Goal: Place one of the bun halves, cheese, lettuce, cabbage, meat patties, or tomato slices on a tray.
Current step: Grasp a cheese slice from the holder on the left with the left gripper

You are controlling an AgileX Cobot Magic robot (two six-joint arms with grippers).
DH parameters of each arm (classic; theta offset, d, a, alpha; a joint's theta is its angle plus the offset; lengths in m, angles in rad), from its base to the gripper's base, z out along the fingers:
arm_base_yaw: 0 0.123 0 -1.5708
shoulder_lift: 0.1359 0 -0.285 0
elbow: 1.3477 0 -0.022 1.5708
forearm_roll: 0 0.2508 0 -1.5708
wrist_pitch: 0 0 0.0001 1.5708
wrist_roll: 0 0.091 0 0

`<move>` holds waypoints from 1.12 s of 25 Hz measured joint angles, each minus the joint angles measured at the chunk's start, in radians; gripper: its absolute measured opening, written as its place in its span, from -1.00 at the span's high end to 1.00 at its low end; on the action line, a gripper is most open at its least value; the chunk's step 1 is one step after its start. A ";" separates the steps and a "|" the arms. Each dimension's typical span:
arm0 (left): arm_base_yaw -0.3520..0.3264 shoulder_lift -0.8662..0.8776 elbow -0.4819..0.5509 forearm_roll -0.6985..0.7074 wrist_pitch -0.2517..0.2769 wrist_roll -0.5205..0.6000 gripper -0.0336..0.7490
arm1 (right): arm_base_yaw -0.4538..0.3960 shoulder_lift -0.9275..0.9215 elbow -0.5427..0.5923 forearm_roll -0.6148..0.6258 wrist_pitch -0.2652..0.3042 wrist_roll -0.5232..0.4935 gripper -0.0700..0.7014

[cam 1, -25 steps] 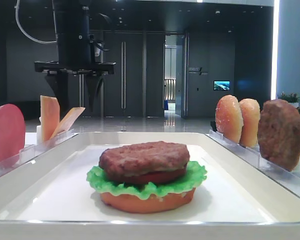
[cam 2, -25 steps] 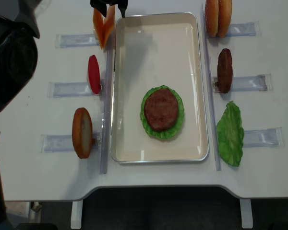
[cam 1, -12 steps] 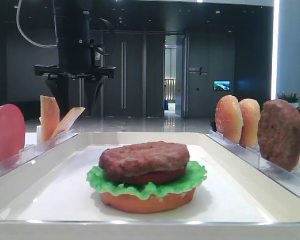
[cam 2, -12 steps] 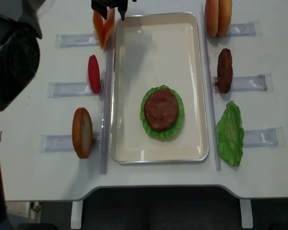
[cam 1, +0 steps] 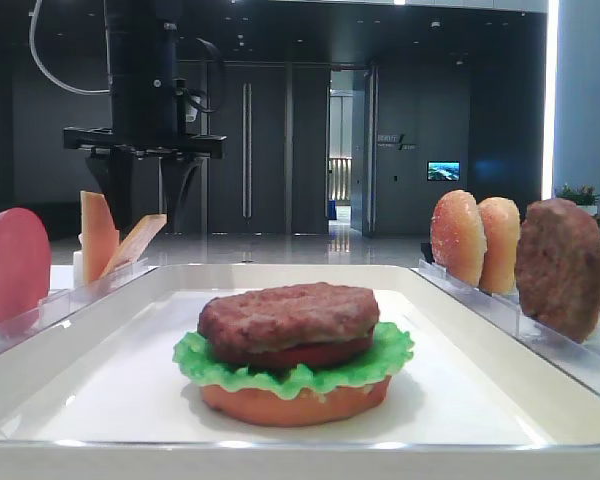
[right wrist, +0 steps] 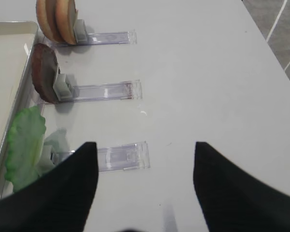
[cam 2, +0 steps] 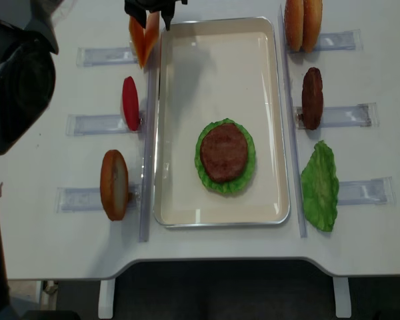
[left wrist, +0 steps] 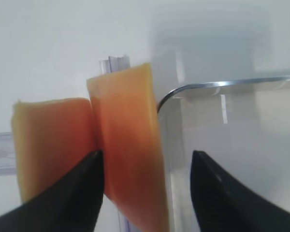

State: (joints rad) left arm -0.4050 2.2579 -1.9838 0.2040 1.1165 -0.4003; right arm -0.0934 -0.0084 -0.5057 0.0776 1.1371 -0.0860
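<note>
Two pale orange cheese slices [left wrist: 128, 159] lean in a clear rack just left of the white tray's [cam 2: 217, 20] far left corner. My left gripper [left wrist: 146, 154] is open and straddles the slice nearer the tray. Its left finger sits between the two slices and its right finger hangs over the tray rim [left wrist: 222, 83], apart from the cheese. From the front, the left gripper [cam 1: 145, 190] hangs above the cheese [cam 1: 100, 235]. On the tray sits a stack of bun half, lettuce, tomato slice and meat patty [cam 2: 223, 152]. My right gripper [right wrist: 144, 147] is open over bare table, holding nothing.
Left of the tray stand a tomato slice [cam 2: 130, 103] and a bun half [cam 2: 113, 185] in clear racks. On the right are two bun halves [cam 2: 302, 25], a meat patty [cam 2: 312, 98] and a lettuce leaf [cam 2: 319, 187]. Bare table lies under my right gripper.
My left gripper has shifted slightly left over the cheese slices, and its jaws have narrowed a little. Everything else is unmoved.
</note>
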 joint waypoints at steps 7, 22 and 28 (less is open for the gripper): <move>0.000 0.000 0.000 0.011 0.001 0.002 0.01 | 0.000 0.000 0.000 0.000 0.000 0.000 -0.26; 0.000 0.021 -0.001 0.045 0.050 0.013 0.77 | 0.000 0.000 0.000 -0.001 0.000 0.000 -0.26; 0.000 0.021 -0.001 0.049 0.051 0.013 0.81 | 0.000 0.000 0.000 -0.001 0.000 0.000 -0.26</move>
State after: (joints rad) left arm -0.4050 2.2790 -1.9848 0.2527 1.1672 -0.3869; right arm -0.0934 -0.0084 -0.5057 0.0768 1.1371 -0.0860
